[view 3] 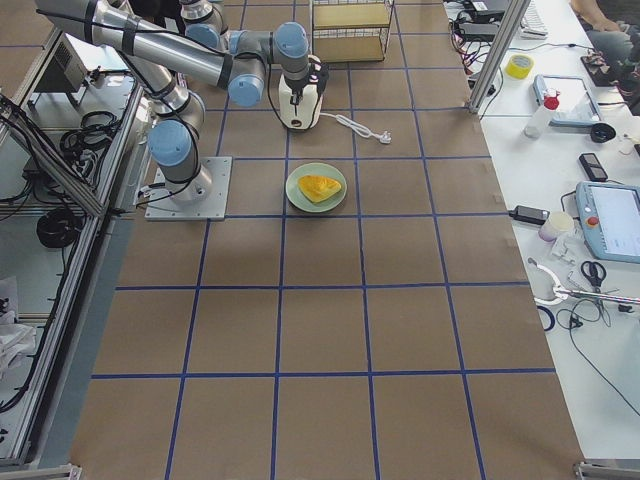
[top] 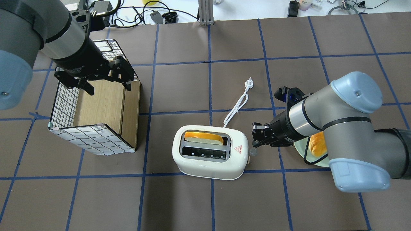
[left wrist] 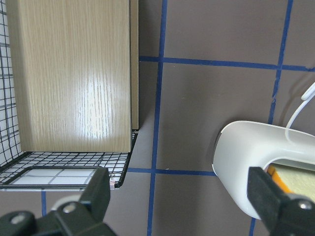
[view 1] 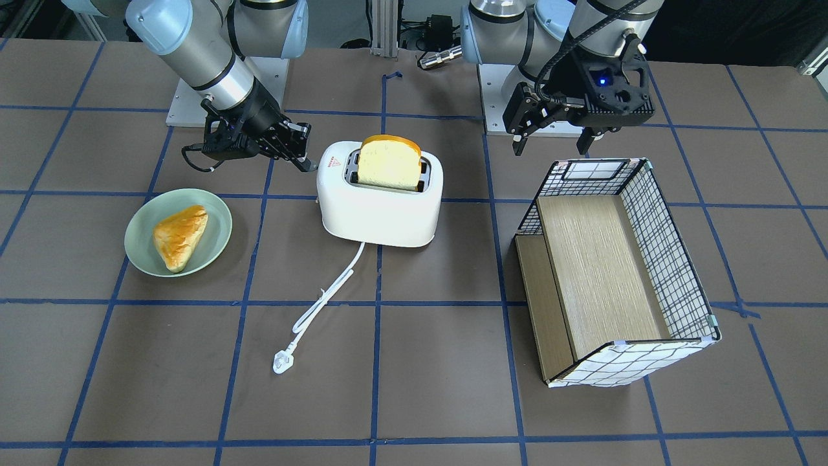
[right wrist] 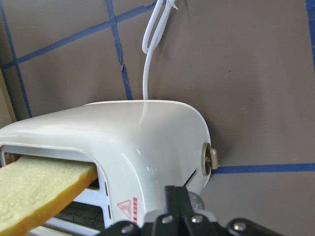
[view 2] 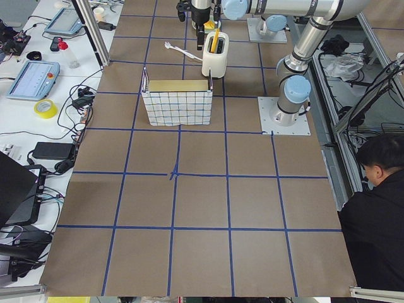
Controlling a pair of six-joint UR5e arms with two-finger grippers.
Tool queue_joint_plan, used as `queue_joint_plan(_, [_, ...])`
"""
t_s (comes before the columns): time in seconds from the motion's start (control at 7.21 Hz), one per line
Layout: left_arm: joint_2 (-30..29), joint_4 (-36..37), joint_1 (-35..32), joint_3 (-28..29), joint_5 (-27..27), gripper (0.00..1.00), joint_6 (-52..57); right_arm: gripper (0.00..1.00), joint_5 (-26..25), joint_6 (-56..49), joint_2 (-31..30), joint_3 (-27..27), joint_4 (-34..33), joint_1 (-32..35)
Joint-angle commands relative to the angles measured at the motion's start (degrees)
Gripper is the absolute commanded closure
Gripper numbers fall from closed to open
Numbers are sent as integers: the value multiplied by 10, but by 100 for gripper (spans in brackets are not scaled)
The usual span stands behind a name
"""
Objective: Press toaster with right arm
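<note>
Where blue tape (view 1: 378, 303) grids the table (view 1: 440, 369), the clenched right end effector (view 1: 303, 162) hangs beside the toaster (view 1: 381, 217).

White toaster (view 1: 381, 217), yellow bread slice (view 1: 388, 165), pale green plate (view 1: 218, 223), black-checked white basket (view 1: 666, 259)

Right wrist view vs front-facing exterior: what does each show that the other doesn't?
Right wrist only: the toaster's end face close up, with its beige knob near the shut right tool.
Front-facing only: the green plate with a pastry, the wire basket, the plug and the open left tool.
Both: toaster, bread slice in one slot, white cord, right tool.
</note>
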Motion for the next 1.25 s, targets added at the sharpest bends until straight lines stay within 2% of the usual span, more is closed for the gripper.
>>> queue_joint_plan(0.0, [0,0,0,0,0,0,0,100,0,-2,2,12,-1,0])
queue_joint_plan(0.42, [0,0,0,0,0,0,0,100,-1,-7,6,15,0,1])
queue_joint_plan(1.11, [0,0,0,0,0,0,0,100,-8,-8,46,15,-3,2])
